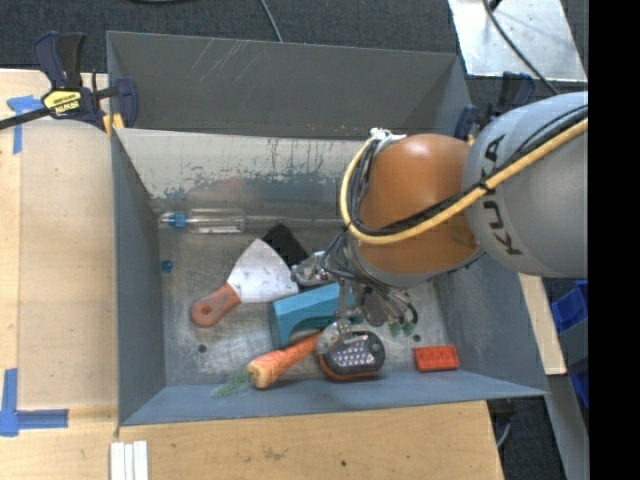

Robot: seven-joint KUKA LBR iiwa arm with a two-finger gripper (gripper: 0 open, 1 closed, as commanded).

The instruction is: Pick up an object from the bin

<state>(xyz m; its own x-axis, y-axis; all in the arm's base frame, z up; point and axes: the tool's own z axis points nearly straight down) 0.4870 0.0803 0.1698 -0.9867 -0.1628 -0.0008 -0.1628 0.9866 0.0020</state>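
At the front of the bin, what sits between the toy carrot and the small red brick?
A dark oval brush with a red rim lies between the carrot and the red brick, in the camera view.

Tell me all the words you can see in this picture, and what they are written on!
"KUKA": dark letters running sideways on the silver arm.
Dark oval gadget at the front of the bin: it has rows of small light marks, too small to read.
Nothing else in the bin shows any writing.
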